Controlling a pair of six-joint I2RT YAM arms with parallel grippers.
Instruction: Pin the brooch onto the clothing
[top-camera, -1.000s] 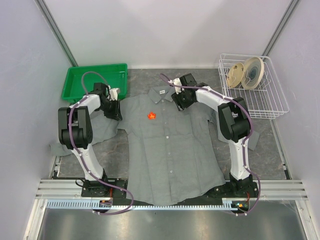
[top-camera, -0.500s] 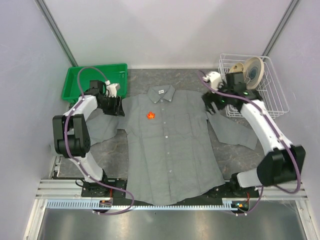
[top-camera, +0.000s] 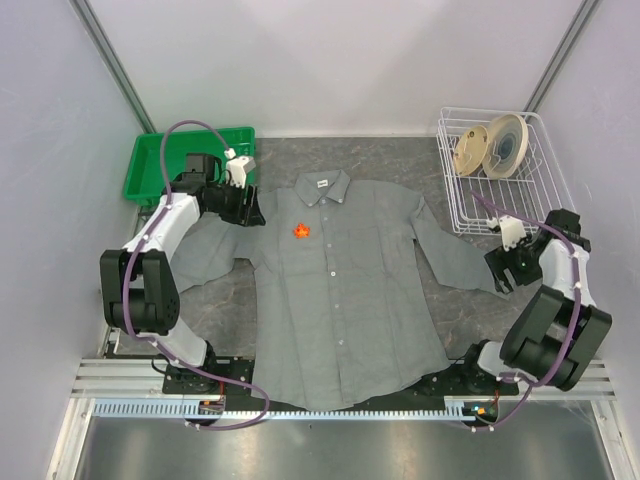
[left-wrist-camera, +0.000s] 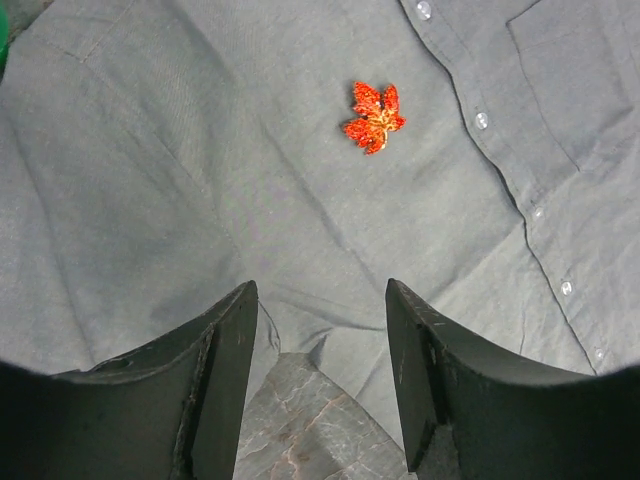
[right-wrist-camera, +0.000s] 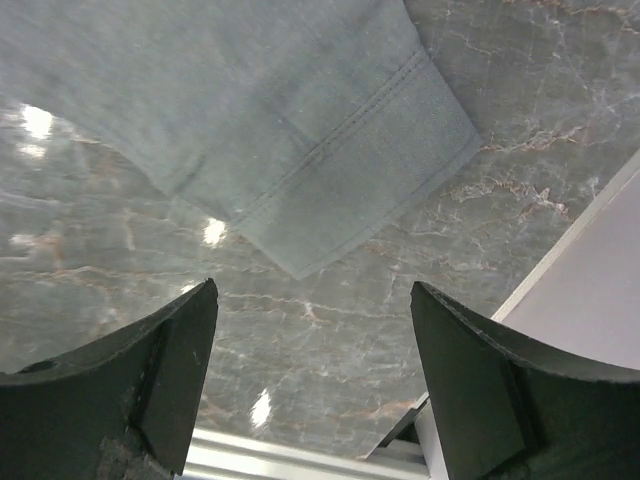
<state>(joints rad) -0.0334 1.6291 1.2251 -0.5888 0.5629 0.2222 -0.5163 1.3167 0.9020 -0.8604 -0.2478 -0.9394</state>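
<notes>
Left wrist view: brooch (left-wrist-camera: 373, 117), red leaf, lies on the shirt (left-wrist-camera: 150, 180) chest, just beside the button row; whether its pin passes through the cloth cannot be told. Left jaws apart, empty, near the brooch. Right jaws apart, empty, over the cuff (right-wrist-camera: 330, 170) and bare tabletop (right-wrist-camera: 330, 340), well apart from it. Risks: an unfastened brooch slides off if cloth is tugged; jaws closing low snag fabric and drag the shirt.

I can read no writing anywhere from my cameras; the white neck label (top-camera: 323, 184) on the grey shirt (top-camera: 340, 290) is too small to make out.
</notes>
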